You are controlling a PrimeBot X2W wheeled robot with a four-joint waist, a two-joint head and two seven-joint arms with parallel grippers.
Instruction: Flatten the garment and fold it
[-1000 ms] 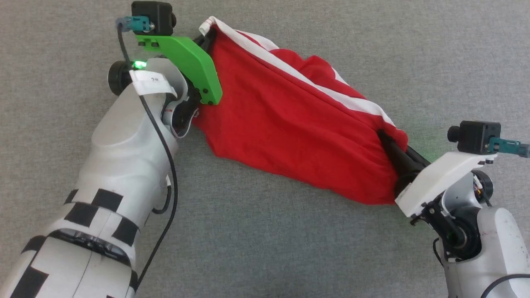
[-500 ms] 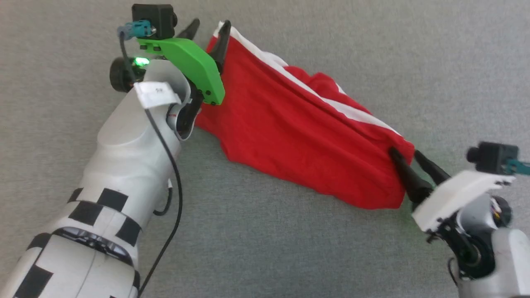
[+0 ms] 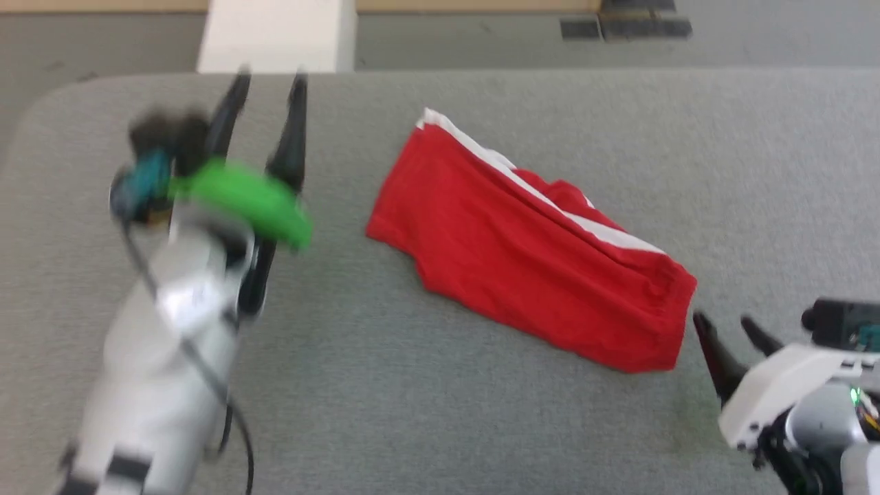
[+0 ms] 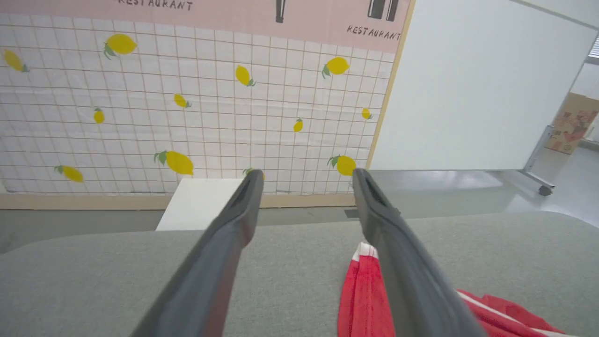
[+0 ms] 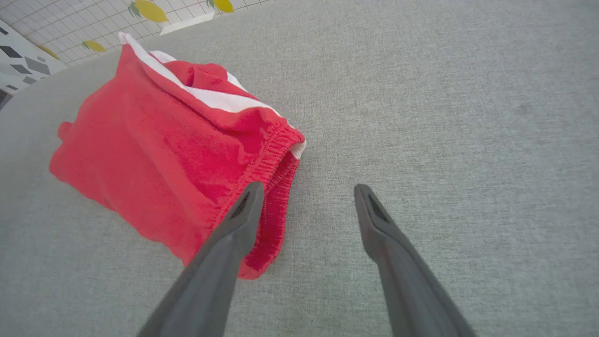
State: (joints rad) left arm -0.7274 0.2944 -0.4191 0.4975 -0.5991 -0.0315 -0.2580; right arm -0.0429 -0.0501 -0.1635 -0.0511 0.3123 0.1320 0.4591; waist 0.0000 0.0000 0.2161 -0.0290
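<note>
Matt red jersey garment (image 3: 529, 254)

I count one red garment (image 3: 529, 275) on one grey desk (image 3: 440, 412). There are two end effectors, the left end effector (image 3: 269, 79) and the right end effector (image 3: 722, 322), each with two dark fingers (image 3: 292, 130). Behind the desk I count one white box (image 3: 275, 34).

The garment (image 3: 529, 247) lies on the table (image 3: 440, 426) near its middle, running from far left to near right. The 2 grippers flank it: the left gripper (image 3: 269, 79) is left of its far end, well apart, high over the table's left part, and the right gripper (image 3: 722, 321) is just beside its near right end. A block (image 3: 275, 34) stands behind the table, before a wall (image 4: 187, 93).
</note>
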